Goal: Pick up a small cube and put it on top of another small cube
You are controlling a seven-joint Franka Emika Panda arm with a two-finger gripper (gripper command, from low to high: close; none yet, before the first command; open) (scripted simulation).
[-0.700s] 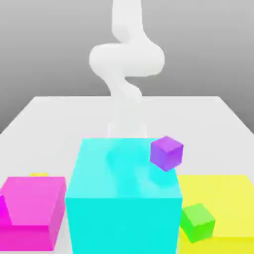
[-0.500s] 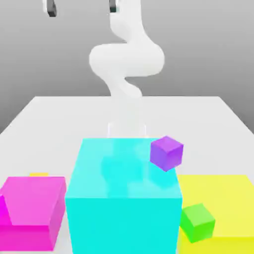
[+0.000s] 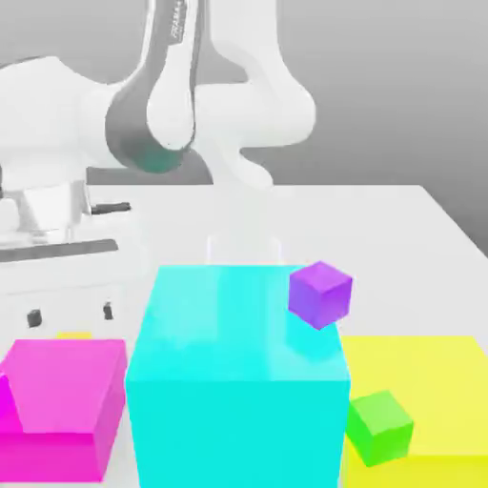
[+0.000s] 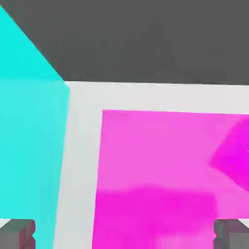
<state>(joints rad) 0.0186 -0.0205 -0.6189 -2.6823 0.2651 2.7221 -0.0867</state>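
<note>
Exterior view, foreground: a big cyan block (image 3: 238, 434) stands at lower centre. A magenta block (image 3: 62, 386) occupies the lower left, with a darker magenta piece (image 3: 6, 405) at the frame's left edge. A flat yellow block (image 3: 424, 391) lies at lower right; the green cube (image 3: 379, 428), set at an angle, overlaps its front edge in the picture. Whether the two touch cannot be determined. A purple cube (image 3: 320, 295), right of centre, overlaps the cyan block's far right corner. Farther back, the orange-yellow cube (image 3: 74, 335) is at lower left, mostly hidden behind the magenta block. The gripper (image 3: 71, 315) appears just above that cube in the frame, fingers apart, nothing clamped. The white arm (image 3: 253, 110) spans upper left to upper centre, over a pale table (image 3: 362, 229)
</note>
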